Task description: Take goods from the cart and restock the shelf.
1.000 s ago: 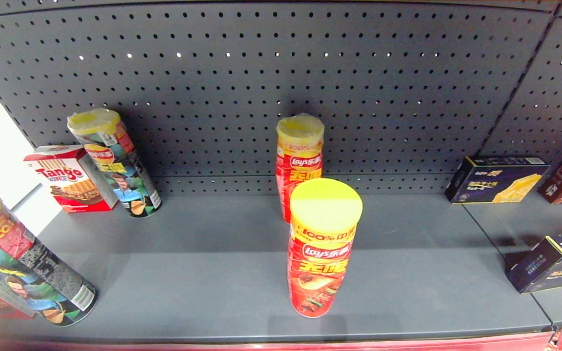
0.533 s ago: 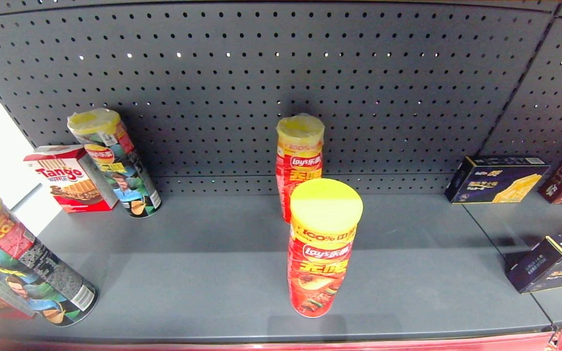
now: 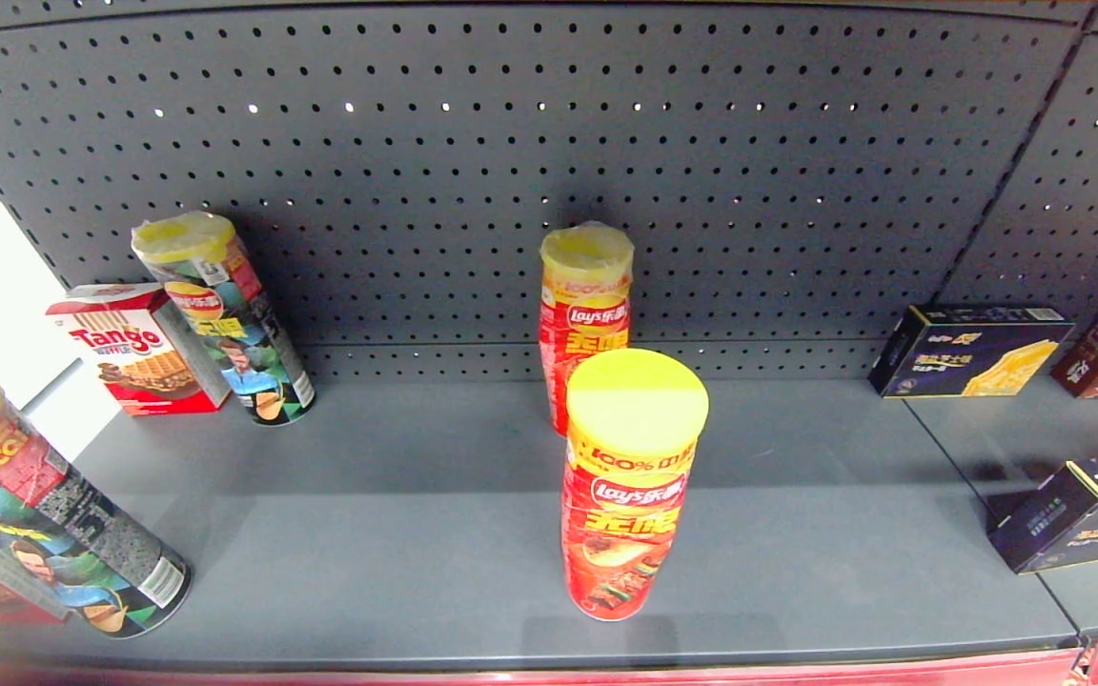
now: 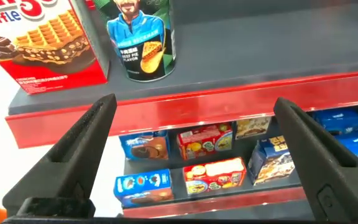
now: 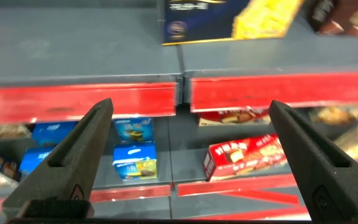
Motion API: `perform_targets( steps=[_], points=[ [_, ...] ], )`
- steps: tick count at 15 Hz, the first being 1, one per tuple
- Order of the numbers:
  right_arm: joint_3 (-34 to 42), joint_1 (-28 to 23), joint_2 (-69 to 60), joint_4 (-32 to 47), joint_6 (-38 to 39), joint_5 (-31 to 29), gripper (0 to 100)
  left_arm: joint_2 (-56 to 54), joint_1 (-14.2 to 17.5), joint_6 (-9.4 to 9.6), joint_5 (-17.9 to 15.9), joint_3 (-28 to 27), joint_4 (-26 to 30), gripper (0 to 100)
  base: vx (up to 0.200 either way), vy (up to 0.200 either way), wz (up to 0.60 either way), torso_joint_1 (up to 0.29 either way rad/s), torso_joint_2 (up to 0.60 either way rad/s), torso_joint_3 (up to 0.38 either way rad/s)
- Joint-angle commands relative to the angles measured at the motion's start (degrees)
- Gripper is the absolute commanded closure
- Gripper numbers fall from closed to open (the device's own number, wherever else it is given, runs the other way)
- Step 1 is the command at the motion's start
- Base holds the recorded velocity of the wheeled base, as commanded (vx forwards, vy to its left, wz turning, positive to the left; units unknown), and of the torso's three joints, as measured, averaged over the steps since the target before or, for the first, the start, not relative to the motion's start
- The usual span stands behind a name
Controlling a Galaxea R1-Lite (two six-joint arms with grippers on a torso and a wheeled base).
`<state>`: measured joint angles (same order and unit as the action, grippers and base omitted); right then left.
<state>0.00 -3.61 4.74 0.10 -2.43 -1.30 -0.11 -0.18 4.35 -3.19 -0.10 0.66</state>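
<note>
Both the left gripper (image 4: 194, 104) and the right gripper (image 5: 191, 106) being spread apart and empty before the shelf (image 3: 387, 543), where two red chip cans (image 3: 625, 495) stand mid-shelf, the robot should fetch cart goods and set them upright beside.

A: The front chip can (image 3: 627, 495)?
B: Red, yellow lid; the rear can (image 3: 584, 319) matches.
A: The shelf (image 3: 396, 534)?
B: Plain grey, with a red front strip (image 3: 606, 673); the pegboard (image 3: 511, 143) is grey, dotted with holes.
A: At three o'clock?
B: A navy box (image 3: 970, 351), yellow print.
</note>
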Motion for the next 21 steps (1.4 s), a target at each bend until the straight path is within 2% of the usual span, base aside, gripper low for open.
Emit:
perform_targets(
  steps=[1,2,3,4,5,6,9,11,14,20,21],
  points=[
    [0.0,2.4,0.1,0.0,-1.4,0.4,0,0.1,0.0,0.04,0.5,0.0,0.0,0,0.000,0.000,0.00,0.000,0.00,0.000],
    [-0.2,3.3,-1.2,-0.2,-0.9,1.1,0,0.1,0.0,-0.05,0.6,0.1,-0.1,0,0.000,0.000,0.00,0.000,0.00,0.000],
    [-5.9,3.8,-0.3,-0.2,-0.4,2.3,0,0.1,0.0,-0.05,0.7,0.1,-0.3,0,0.000,0.000,0.00,0.000,0.00,0.000],
    [-18.7,4.5,19.7,1.1,1.7,4.1,0,0.1,0.0,-0.05,0.7,0.1,-0.1,0,0.000,0.000,0.00,0.000,0.00,0.000],
    [-21.4,5.6,24.3,-0.1,1.7,5.2,0,0.1,0.0,-0.05,0.7,0.1,-0.2,0,0.000,0.000,0.00,0.000,0.00,0.000],
    [-28.5,12.3,31.3,-3.3,0.7,10.4,0,0.1,0.0,-0.05,0.7,0.1,-0.1,0,0.000,0.000,0.00,0.000,0.00,0.000],
    [-35.9,27.9,47.2,-6.5,0.5,10.7,0,0.1,0.0,-0.05,0.6,0.1,-0.2,0,0.000,0.000,0.00,0.000,0.00,0.000],
    [-39.3,35.6,56.2,-7.7,0.3,9.6,0,0.1,0.0,-0.13,0.4,0.1,-0.2,0,0.000,0.000,0.00,0.000,0.00,0.000],
    [-39.7,40.4,63.8,-8.4,-0.3,6.5,0,0.1,0.0,-0.13,0.4,0.1,-0.3,0,0.000,0.000,0.00,0.000,0.00,0.000],
    [-40.6,41.6,71.3,-11.5,-0.3,6.1,0,0.1,0.0,-0.31,0.6,0.1,-0.3,0,0.000,0.000,0.00,0.000,0.00,0.000],
    [-42.0,42.1,73.0,-11.5,-0.4,5.7,0,0.1,0.0,-1.72,0.3,0.1,-0.2,0,0.000,0.000,0.00,0.000,0.00,0.000]
  ],
)
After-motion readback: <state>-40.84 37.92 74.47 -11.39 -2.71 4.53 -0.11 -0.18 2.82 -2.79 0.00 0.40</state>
